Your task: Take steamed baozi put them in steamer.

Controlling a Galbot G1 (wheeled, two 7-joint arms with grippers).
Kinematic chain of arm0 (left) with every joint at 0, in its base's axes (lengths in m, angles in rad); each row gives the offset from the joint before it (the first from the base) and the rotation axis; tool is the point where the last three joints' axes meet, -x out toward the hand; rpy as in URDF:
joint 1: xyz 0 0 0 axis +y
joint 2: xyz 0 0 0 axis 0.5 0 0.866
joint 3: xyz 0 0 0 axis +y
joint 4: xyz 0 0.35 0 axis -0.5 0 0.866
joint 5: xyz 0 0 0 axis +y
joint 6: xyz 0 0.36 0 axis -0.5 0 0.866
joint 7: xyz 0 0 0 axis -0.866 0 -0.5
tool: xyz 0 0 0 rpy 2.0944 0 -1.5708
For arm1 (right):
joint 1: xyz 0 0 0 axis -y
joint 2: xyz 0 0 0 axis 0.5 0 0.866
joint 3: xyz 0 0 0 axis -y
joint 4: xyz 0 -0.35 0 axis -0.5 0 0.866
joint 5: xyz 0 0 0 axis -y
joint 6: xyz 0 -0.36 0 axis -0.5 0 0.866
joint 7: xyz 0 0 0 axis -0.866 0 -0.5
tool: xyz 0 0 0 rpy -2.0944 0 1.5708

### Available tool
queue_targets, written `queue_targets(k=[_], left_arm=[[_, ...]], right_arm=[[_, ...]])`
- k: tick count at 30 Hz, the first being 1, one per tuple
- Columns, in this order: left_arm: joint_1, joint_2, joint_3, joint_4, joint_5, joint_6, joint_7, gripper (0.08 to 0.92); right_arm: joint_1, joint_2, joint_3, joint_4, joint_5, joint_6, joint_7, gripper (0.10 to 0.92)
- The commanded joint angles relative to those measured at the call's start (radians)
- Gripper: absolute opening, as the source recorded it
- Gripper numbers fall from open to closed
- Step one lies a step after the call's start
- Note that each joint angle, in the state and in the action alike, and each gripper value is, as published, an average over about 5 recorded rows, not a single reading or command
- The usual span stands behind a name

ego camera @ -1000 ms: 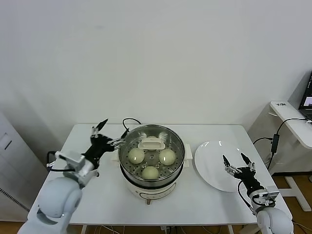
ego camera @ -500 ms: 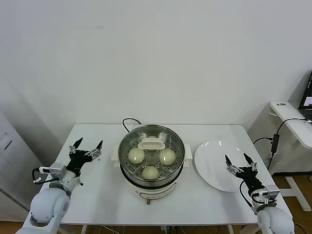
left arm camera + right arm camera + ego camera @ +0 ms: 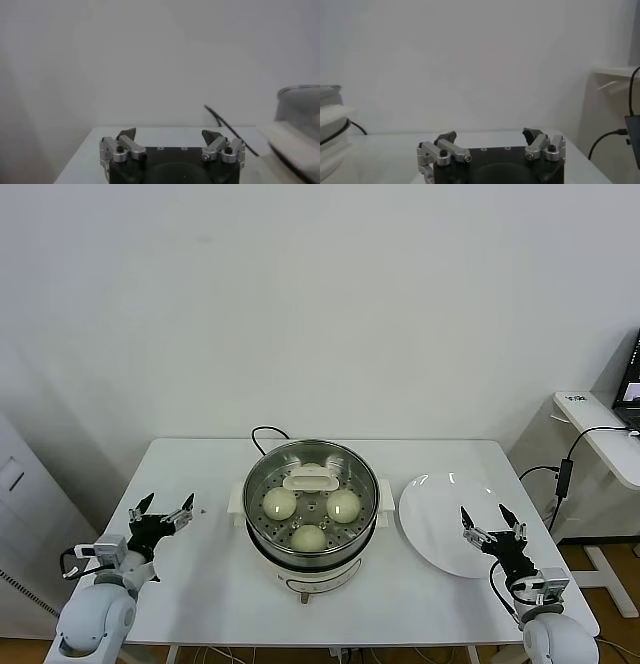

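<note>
Four baozi (image 3: 309, 516) sat in steamer (image 3: 312, 559); plate (image 3: 440, 529) bare, so left gripper (image 3: 161, 511) and right gripper (image 3: 492, 524) hung spread-jawed, empty, well clear.

You won't find any text, label, brand, number or sign you can read in these views.

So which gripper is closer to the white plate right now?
Right. The right gripper hovers open over the white plate's near right edge. The left gripper, also open, is across the table, beyond the steamer.
</note>
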Motion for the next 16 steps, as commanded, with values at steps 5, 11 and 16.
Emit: queue_targets(k=[5, 11, 16], left_arm=[[0.008, -0.01, -0.016, 0.019, -0.014, 0.006, -0.001, 0.823], [0.012, -0.016, -0.015, 0.013, -0.012, 0.007, 0.0, 0.823], [0.013, -0.021, -0.015, 0.01, -0.012, 0.01, 0.0, 0.823]], right_arm=[[-0.011, 0.002, 0.007, 0.011, -0.036, -0.021, 0.02, 0.823], [-0.021, 0.001, 0.008, 0.011, -0.044, -0.022, 0.017, 0.823], [-0.024, 0.002, 0.011, 0.009, -0.044, -0.018, 0.016, 0.823]])
